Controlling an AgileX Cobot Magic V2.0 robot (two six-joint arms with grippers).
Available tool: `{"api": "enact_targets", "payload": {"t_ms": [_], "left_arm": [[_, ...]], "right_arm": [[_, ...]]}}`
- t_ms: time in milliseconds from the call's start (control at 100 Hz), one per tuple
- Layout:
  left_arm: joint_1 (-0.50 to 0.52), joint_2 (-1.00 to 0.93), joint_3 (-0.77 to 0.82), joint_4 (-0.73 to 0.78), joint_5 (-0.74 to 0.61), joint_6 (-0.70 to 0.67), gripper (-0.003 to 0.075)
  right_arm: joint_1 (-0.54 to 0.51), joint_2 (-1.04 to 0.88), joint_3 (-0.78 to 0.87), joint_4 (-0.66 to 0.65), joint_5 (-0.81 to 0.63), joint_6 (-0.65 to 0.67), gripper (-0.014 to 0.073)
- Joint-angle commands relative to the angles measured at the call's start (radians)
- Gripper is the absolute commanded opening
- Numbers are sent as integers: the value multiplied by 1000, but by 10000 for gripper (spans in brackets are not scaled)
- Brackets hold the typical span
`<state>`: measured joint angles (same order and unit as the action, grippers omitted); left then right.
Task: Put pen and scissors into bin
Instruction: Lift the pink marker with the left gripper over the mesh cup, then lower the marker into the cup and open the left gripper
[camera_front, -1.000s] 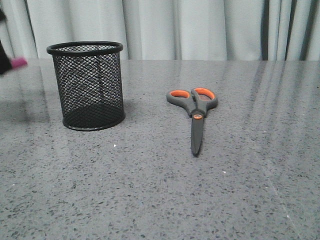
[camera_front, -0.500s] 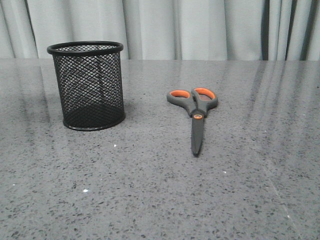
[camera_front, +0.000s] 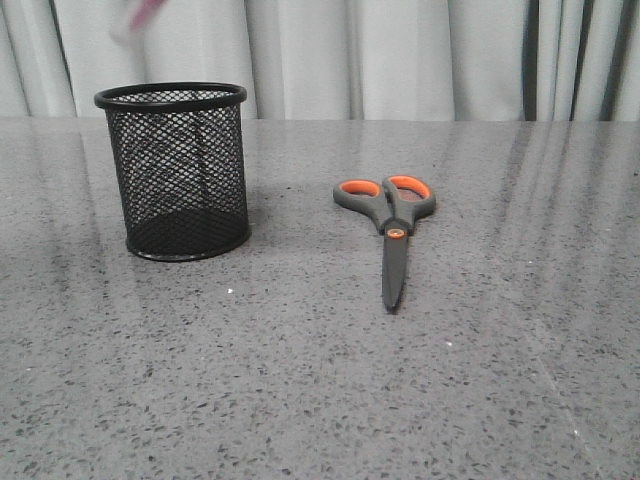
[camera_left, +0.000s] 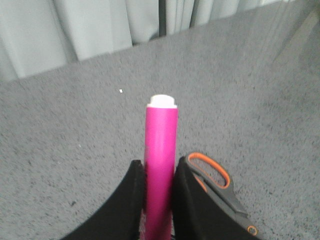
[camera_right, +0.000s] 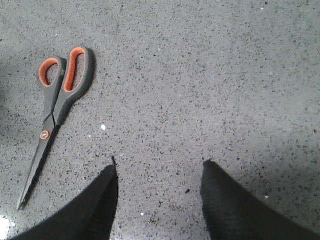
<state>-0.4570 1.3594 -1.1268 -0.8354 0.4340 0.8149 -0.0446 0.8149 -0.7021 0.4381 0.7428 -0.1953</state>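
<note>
Above the bin at eleven o'clock, my left gripper, clamped on the pen, had just reappeared, ready for dropping; my right gripper hung apart.

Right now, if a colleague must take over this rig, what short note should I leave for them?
Left gripper: shut on the pen, held in the air; in the front view it shows as a pink blur above the bin.
Right gripper: open, empty, over bare table beside the scissors.
Bin: upright on the table; nothing visible inside.
Scissors: flat on the table, closed, right of the bin.
Done: pen picked up.
Left: drop pen into bin, then pick up and bin the scissors.
</note>
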Motion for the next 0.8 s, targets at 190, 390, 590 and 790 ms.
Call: {"api": "enact_targets", "payload": {"t_ms": [190,390,590,790], "left_arm": [[-23,49,-26,-28,-58,1,-22],[-23,78,-26,-11,-16,1,-22],[-23,89,-26,19,14,1,-22],[-11,89,-26,32,18,1,-20]], "right_arm": [[0,4,-38,25,-35,-14,340],[0,4,-38,25,-35,-14,340],[0,4,-38,25,-35,-14,340],[0,4,-38,25,-33,-14,340]]}}
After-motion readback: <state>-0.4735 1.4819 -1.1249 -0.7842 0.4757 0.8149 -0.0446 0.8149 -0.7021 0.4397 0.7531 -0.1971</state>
